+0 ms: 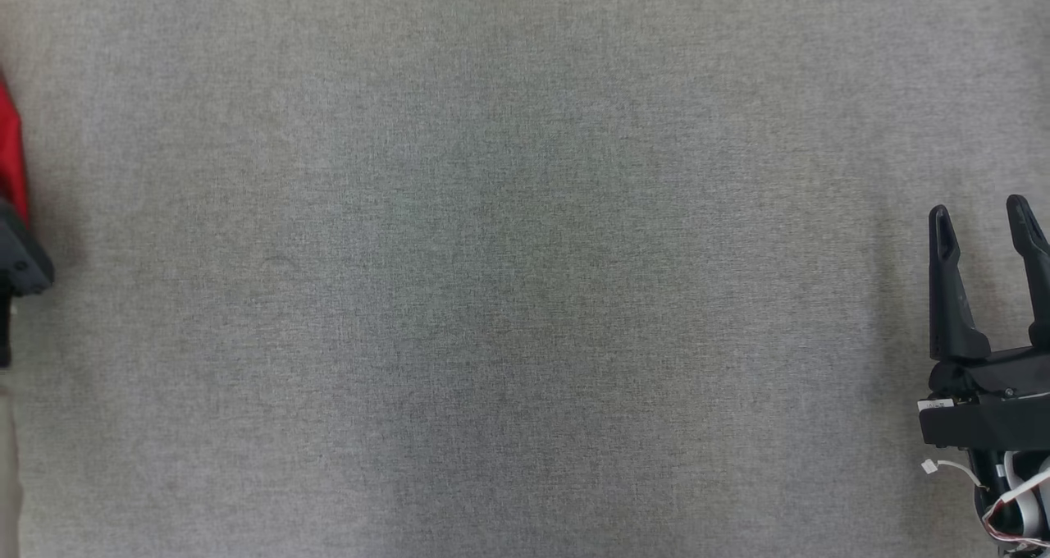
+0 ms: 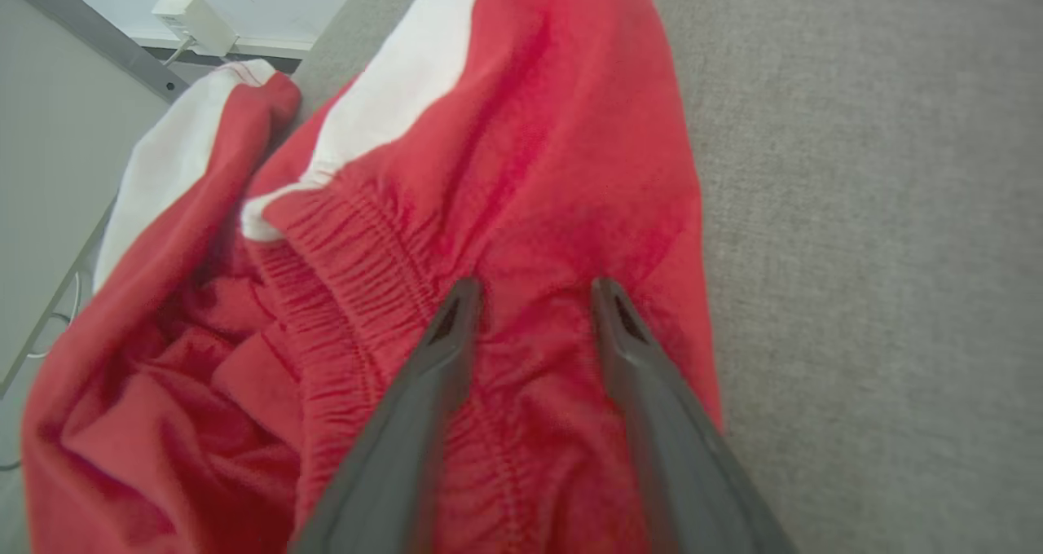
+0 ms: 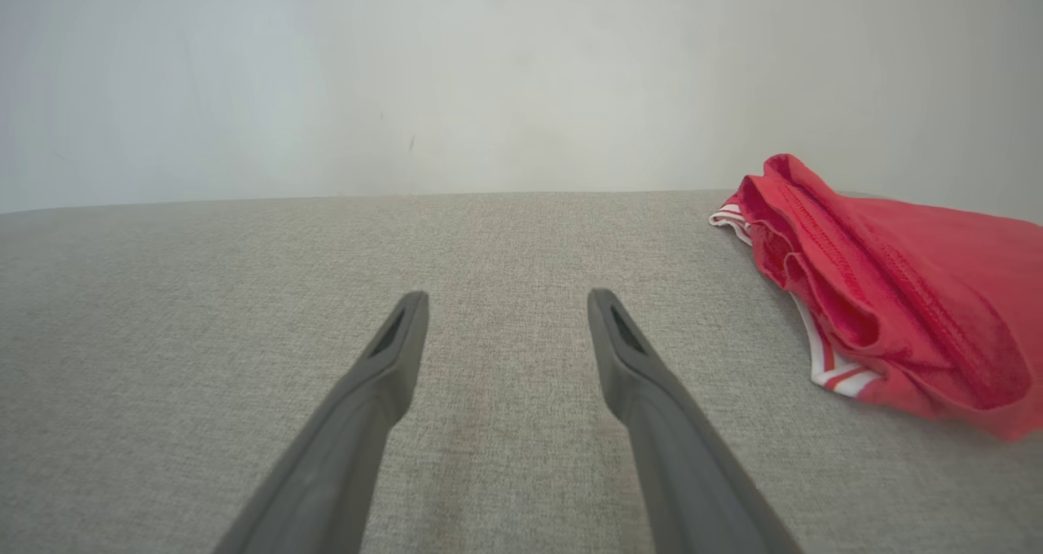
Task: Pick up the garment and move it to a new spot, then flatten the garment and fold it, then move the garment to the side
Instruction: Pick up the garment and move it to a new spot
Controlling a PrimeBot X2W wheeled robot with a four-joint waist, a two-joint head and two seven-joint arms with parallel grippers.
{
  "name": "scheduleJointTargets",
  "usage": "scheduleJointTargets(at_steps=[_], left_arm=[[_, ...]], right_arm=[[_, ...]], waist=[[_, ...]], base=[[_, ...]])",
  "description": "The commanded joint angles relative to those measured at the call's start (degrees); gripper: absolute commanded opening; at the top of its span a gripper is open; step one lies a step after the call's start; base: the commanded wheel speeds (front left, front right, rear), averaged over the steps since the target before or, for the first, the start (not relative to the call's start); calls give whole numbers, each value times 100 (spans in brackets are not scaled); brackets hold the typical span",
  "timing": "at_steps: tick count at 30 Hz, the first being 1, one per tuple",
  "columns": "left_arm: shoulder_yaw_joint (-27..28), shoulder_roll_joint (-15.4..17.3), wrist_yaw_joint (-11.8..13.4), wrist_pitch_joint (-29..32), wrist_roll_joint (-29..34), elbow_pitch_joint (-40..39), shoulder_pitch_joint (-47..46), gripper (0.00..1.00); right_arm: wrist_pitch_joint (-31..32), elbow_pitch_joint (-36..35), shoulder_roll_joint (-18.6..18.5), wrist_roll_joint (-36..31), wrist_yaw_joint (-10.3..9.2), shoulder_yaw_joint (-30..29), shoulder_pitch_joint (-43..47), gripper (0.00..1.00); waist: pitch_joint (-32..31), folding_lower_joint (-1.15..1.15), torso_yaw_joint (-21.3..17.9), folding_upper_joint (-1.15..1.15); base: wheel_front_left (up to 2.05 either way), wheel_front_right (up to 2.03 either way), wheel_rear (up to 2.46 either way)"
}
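I judge that I am at the first step, picking up the garment [image 2: 521,130]. It is a red piece with a white stripe [image 2: 407,65], and it lies in a crumpled heap, neither flat nor folded.

My left gripper [image 2: 538,289] is right over it with the fingers wide apart. The tips are at the cloth, just beside the gathered waistband [image 2: 342,244], and red cloth lies under and between them. I see nothing pinched, so I take this gripper as open and holding nothing. From the wrist I cannot tell whether the tips already press into the cloth.

My right gripper [image 1: 978,208] is also fully open and empty. It hovers over the bare grey table [image 1: 492,254], and the garment is well apart from it, off to one side.

The next move, as I judge it, is to close the left fingers on a good fold of cloth near the waistband. Then I should lift high enough that the loose part hangs free, and carry the garment toward the open table between my two grippers. The heap seems to lie near the table's edge beyond my left gripper, so a thin pinch could let it slide off.
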Motion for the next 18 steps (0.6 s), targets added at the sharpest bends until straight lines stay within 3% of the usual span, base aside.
scheduleJointTargets(at_steps=[1,10,18], left_arm=[[-69,6,30,-296,93,-37,34,0],[-246,92,-21,-1548,201,-551,-314,0],[-628,55,-173,-1631,388,-1290,-723,0]], right_arm=[[-7,25,16,-40,-15,1,6,100],[-7,176,244,-67,-15,57,75,100],[-7,351,480,-3,-15,107,152,100]], waist=[[-83,1,-11,0],[-645,1,-10,0],[-1084,1,-108,0]], base=[[0,0,0],[0,0,0],[0,0,0]])
